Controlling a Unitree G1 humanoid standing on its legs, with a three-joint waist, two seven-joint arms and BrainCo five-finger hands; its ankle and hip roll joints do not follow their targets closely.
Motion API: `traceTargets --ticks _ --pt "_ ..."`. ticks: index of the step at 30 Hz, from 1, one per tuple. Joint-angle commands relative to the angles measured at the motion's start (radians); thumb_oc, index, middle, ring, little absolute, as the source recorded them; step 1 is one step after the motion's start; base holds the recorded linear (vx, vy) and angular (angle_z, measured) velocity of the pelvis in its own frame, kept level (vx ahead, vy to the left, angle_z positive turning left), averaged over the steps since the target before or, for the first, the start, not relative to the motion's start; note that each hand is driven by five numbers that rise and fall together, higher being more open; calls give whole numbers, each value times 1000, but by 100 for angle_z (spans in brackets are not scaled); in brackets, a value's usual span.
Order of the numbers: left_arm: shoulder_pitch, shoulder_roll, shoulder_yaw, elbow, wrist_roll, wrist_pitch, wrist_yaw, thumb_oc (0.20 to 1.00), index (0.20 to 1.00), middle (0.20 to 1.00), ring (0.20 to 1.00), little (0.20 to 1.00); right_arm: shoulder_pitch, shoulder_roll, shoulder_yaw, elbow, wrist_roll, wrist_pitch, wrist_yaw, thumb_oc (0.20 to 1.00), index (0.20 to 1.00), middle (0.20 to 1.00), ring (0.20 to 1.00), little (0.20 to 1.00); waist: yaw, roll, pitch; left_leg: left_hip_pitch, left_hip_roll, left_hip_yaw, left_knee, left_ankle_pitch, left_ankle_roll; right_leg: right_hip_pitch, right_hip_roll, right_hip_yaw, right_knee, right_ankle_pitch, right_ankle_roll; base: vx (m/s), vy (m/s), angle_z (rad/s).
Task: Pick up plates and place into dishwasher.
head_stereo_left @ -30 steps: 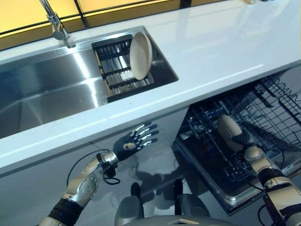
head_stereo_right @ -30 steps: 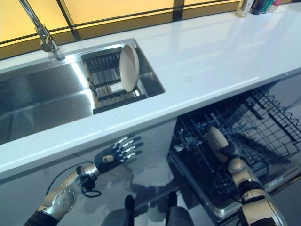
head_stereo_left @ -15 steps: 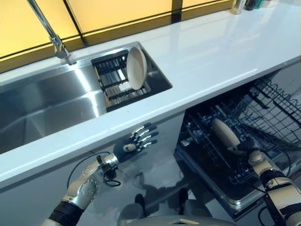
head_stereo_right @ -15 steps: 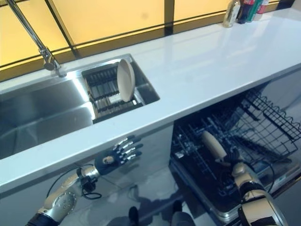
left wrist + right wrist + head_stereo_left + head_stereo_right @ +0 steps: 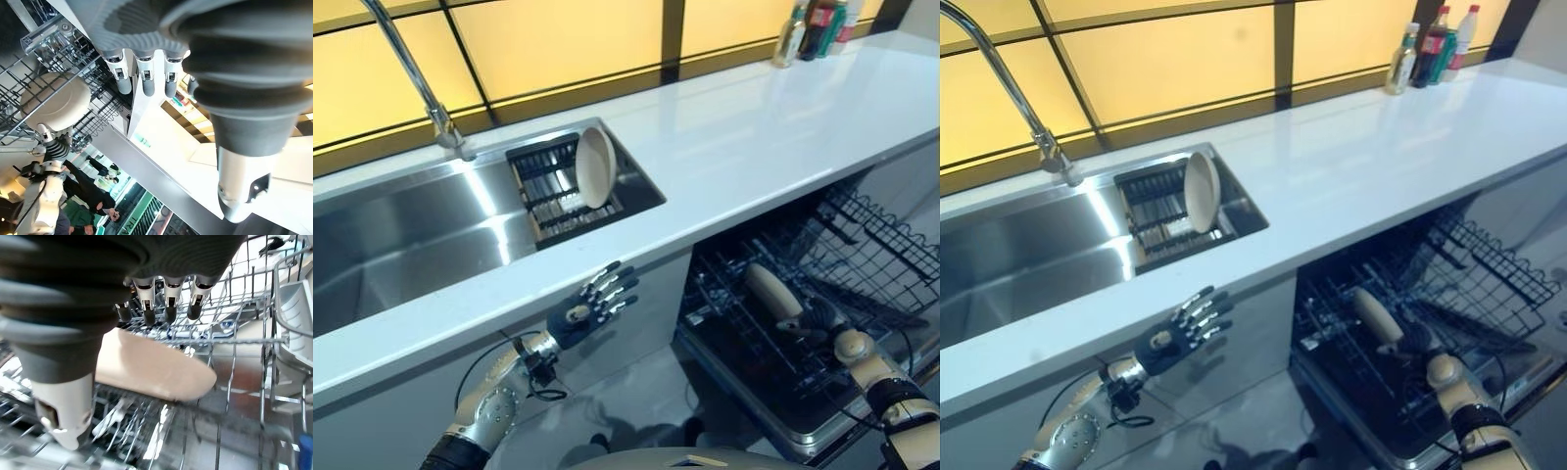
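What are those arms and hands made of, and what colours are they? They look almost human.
Each arm is silver-grey metal with rounded, perforated-looking shells. The left hand has slim silver fingers with dark tips and a dark palm. The right hand is dark too, behind a pale rounded wrist joint. Seen from the wrist cameras, a dark ribbed cover like a rubber bellows wraps the back of each hand and wrist.

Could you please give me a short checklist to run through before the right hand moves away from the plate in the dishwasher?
1. Plate is inside the lower rack: ok.
2. Plate stands seated between tines: cannot tell.
3. Right hand is at the plate's lower edge: ok; its grip: already open.
4. Left hand is open and away from the rack, below the counter: ok.
5. Second plate waits upright in the sink rack: ok.
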Motion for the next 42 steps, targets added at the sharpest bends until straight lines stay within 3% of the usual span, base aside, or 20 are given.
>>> traceTargets --ticks 1,8,17,24,28,34,36,40,42 --pt "3 -37 66 -12 5 -51 -35 1000 1000 1000 1000 1000 -7 -70 -48 -55 75 -42 40 1000 1000 1000 1000 1000 -39 -8 -13 -48 -42 6 104 -97 118 -56 -7 3 131 -43 24 -30 26 -11" --pt "7 -62 128 11 35 -47 -46 1000 1000 1000 1000 1000 94 -48 -163 -257 286 -55 75 1000 1000 1000 1000 1000 -70 -20 -28 -36 -42 26 90 -98 119 -52 -1 13 119 -32 26 -42 33 -7" --pt "29 -90 172 45 90 -52 -92 1000 1000 1000 1000 1000 195 87 -353 -437 660 -168 165 1000 1000 1000 1000 1000 -111 -23 -41 -29 -55 44 85 -112 130 -72 6 46 118 -3 38 -50 38 -8" --pt "28 -42 133 -2 245 -90 -134 1000 1000 1000 1000 1000 246 196 -421 -576 836 -224 153 1000 1000 1000 1000 1000 -132 -10 -44 -26 -63 49 76 -105 135 -75 13 71 110 17 50 -62 45 -4" --pt "-18 -7 50 -78 286 -101 -137 1000 1000 1000 1000 1000 240 280 -419 -632 1051 -248 154 1000 1000 1000 1000 1000 -142 1 -46 -29 -74 48 71 -101 141 -75 10 76 104 24 54 -65 52 -7" --pt "-102 7 -103 -179 320 -130 -92 1000 1000 1000 1000 1000 224 387 -352 -727 1269 -270 209 1000 1000 1000 1000 1000 -154 10 -45 -31 -88 43 65 -97 150 -89 1 75 109 48 61 -49 46 -2" --pt "-130 8 -129 -210 314 -176 -55 1000 1000 1000 1000 1000 226 417 -322 -768 1327 -288 236 1000 1000 1000 1000 1000 -156 10 -47 -32 -93 44 62 -96 152 -94 -4 76 110 61 63 -28 37 0" --pt "-171 -9 -98 -258 280 -250 103 1000 1000 1000 1000 1000 260 431 -253 -872 1241 -320 218 1000 1000 1000 1000 1000 -156 7 -54 -34 -100 44 56 -88 152 -97 -10 78 109 71 64 -6 16 -1" --pt "-181 -14 -10 -266 331 -323 205 1000 1000 1000 1000 1000 306 422 -236 -931 1229 -300 250 1000 1000 1000 1000 1000 -148 0 -63 -36 -104 39 49 -82 150 -97 -11 78 107 74 62 0 0 0"
